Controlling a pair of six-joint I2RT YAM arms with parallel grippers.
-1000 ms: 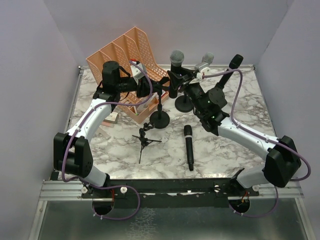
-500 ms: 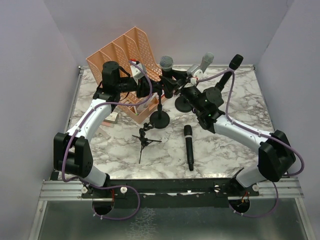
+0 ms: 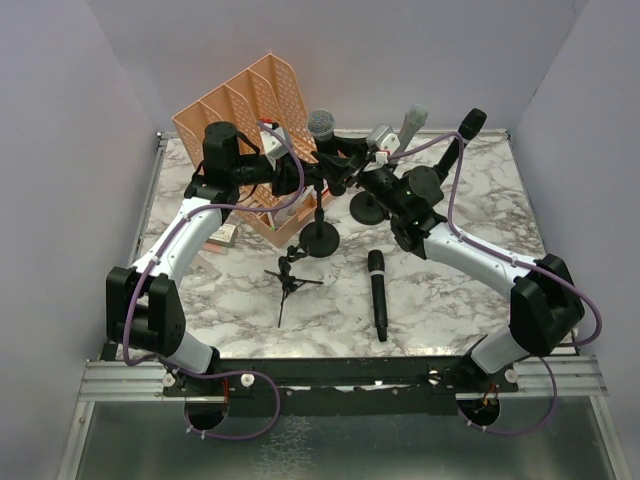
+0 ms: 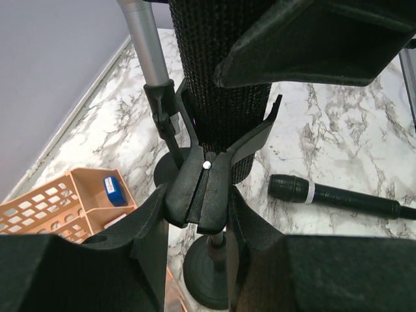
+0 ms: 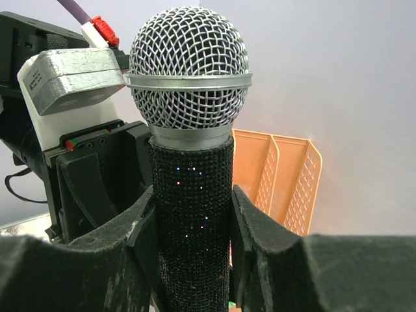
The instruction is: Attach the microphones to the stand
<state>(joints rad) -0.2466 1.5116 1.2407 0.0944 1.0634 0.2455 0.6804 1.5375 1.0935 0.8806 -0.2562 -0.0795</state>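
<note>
The right fingers (image 5: 142,224) are pinching the glittery black barrel of the silver-grilled microphone (image 5: 190,97), one on each side just below the head, and are holding it upright. The left fingers (image 4: 153,224) are clamping the clip (image 4: 203,185) atop the stand (image 4: 209,279), bracing it beside the barrel. The barrel's side is meeting the clip's fork, though whether it is fully seated cannot be told.

In the overhead view this pair is standing at the far middle of the bench (image 3: 460,300), beside the orange file tray (image 3: 250,105). Behind, a silver-grey microphone (image 3: 413,122) and a black microphone (image 3: 470,125) appear to be sitting raised on their own stands. A fourth microphone (image 3: 378,290) is lying flat near a small tripod stand (image 3: 290,280).

Judgement: insertion is under way. To do it well, the barrel should be pressing slowly sideways into the clip's open fork, with the left fingers resisting any tipping of the stand. The right fingers should be letting go only once the clip is gripping.
</note>
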